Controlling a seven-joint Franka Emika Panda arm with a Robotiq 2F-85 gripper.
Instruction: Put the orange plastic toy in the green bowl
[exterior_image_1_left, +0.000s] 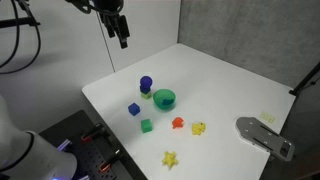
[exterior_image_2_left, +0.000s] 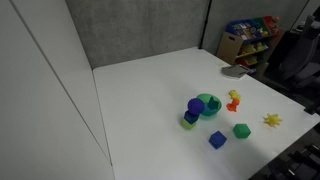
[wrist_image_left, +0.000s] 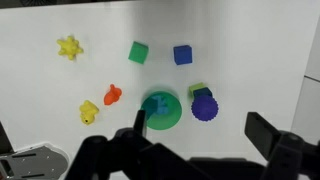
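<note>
In an exterior view, high over the far side of the white counter (exterior_image_1_left: 225, 75), the dark pincer (exterior_image_1_left: 124, 42), pointing down and well apart from everything below; too small here to tell whether released or clenched. Near the middle of the counter, the green bowl (exterior_image_1_left: 164, 98), with a purple piece (exterior_image_1_left: 146, 84) just beside it, on a dark blue block atop a pale green block (exterior_image_1_left: 147, 95). Near the bowl but not touching it, the orange toy (exterior_image_1_left: 178, 124), lying on the bare counter with a yellow piece (exterior_image_1_left: 198, 128) just beside it. Around them, a blue cube (exterior_image_1_left: 134, 109), a green cube (exterior_image_1_left: 146, 125), a yellow star (exterior_image_1_left: 170, 158) by the near edge, and a flat grey plate (exterior_image_1_left: 265, 135) at a corner. In an exterior view, the green bowl (exterior_image_2_left: 208, 105) with the purple piece (exterior_image_2_left: 192, 106) against it, the orange toy (exterior_image_2_left: 233, 104) just beside the bowl and outside it, the yellow piece (exterior_image_2_left: 234, 95) touching or nearly touching the toy; nearer the edge, the green cube (exterior_image_2_left: 241, 130), the blue cube (exterior_image_2_left: 217, 140) and the yellow star (exterior_image_2_left: 272, 120). In the wrist view, looking straight down, the pincer (wrist_image_left: 200, 135) at the lower edge with fingers (wrist_image_left: 141, 120) spread wide, released and far above the counter; the green bowl (wrist_image_left: 161, 110) beside the purple piece (wrist_image_left: 204, 106), the orange toy (wrist_image_left: 112, 95) apart from the bowl, between it and the yellow piece (wrist_image_left: 89, 112).
</note>
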